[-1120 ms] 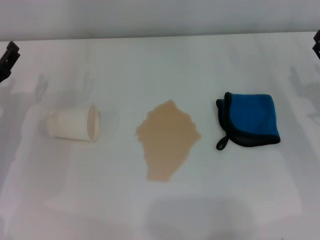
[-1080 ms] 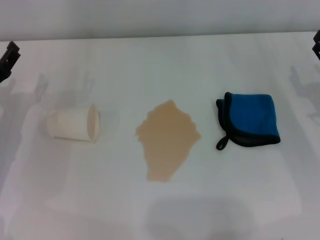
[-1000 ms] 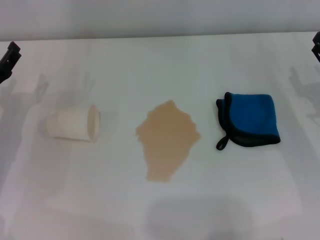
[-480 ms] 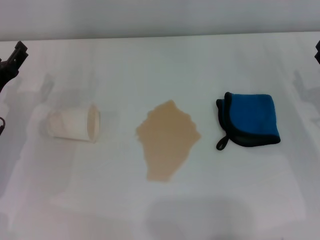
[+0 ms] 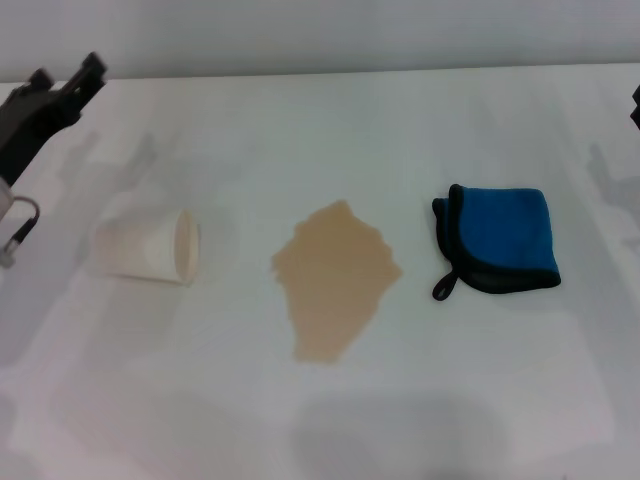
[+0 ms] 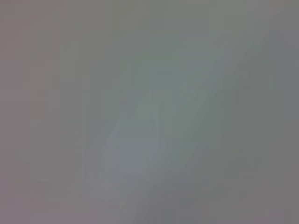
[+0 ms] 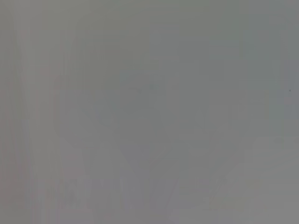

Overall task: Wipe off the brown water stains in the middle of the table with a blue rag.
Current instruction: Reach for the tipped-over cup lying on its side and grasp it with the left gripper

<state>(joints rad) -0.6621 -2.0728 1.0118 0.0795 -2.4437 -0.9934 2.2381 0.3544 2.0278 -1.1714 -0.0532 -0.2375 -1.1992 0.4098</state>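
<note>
With the blue rag point(image 5: 497, 239) lying untouched right of the brown water stains point(image 5: 335, 280) at mid-tabletop point(image 5: 300, 130), the left gripper point(image 5: 62, 88) is hovering far left, fingers open, so grasping the rag's folded body comes first.
</note>
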